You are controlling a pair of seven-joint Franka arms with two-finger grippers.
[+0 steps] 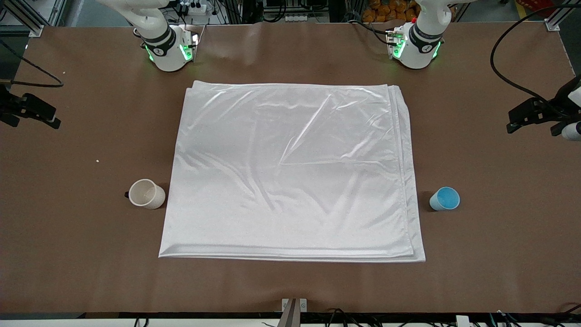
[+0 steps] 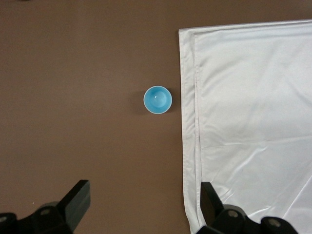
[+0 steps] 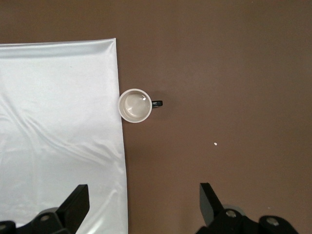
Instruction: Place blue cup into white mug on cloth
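Two cups off the cloth — white mug beside its right-arm edge, blue cup beside its left-arm edge. Left gripper, right gripper: high, spread, empty. Next, probably: mug onto cloth.

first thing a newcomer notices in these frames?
The big shiny white cloth folded mid-table. The white mug stands on bare table at its edge toward the right arm's end, the blue cup likewise toward the left arm's end. Left gripper and right gripper hang open, high above.
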